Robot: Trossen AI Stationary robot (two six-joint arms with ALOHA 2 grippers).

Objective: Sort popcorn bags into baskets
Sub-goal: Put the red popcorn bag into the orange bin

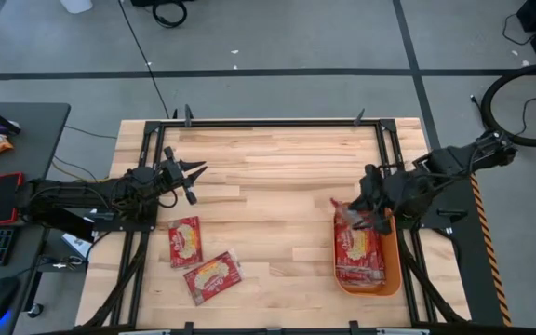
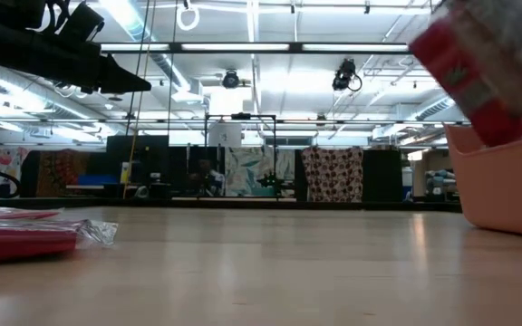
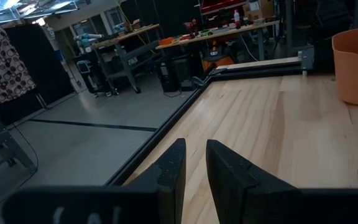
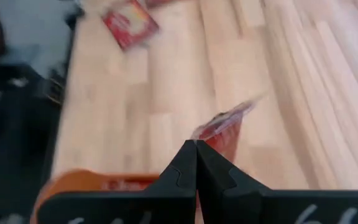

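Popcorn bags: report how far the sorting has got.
Done: red packets lie in the orange plastic tub. In hand: the right gripper is shut on a red popcorn packet at the tub's far rim. Left: two red packets on the wood; the left gripper hovers open.

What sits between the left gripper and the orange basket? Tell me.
Nothing: in the high view, only bare wooden table separates the left gripper from the orange basket. The two loose popcorn bags lie off that line.
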